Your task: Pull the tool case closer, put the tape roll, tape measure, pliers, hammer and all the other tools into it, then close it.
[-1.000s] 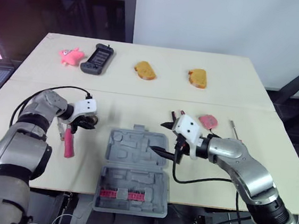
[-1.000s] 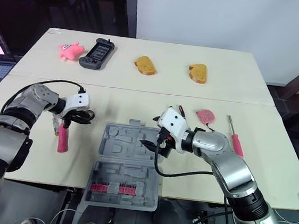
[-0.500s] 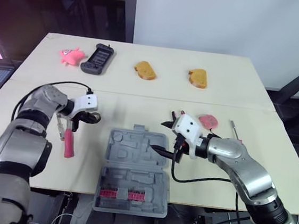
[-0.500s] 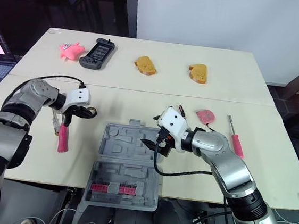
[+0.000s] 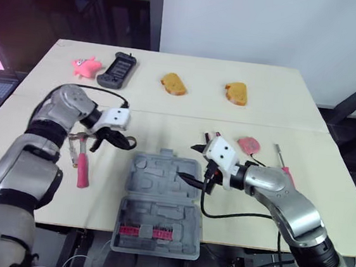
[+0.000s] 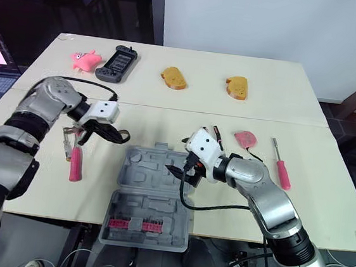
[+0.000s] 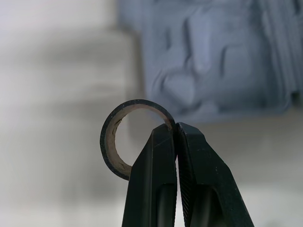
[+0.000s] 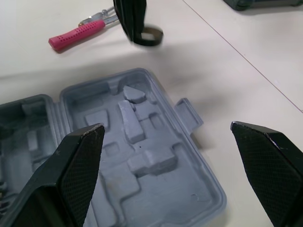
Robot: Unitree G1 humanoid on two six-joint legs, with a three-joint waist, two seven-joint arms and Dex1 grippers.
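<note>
Holding tape roll [image 7: 104,142] clamped in left claw [image 7: 176,128] above surface — open tool case [image 5: 159,189] just to its right; right claw [image 8: 165,130] spread wide, empty, at case's right edge.

Grey tool case [image 5: 159,192] open flat; black tape roll [image 7: 107,142] held aloft beside it.

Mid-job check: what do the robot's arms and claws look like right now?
The left arm and right arm are rounded silver-grey segments with dark joints. Each wrist carries a white boxy housing; the left claw and right claw have two black fingers with cross-hatched pads. A black cable loops along each forearm.
</note>
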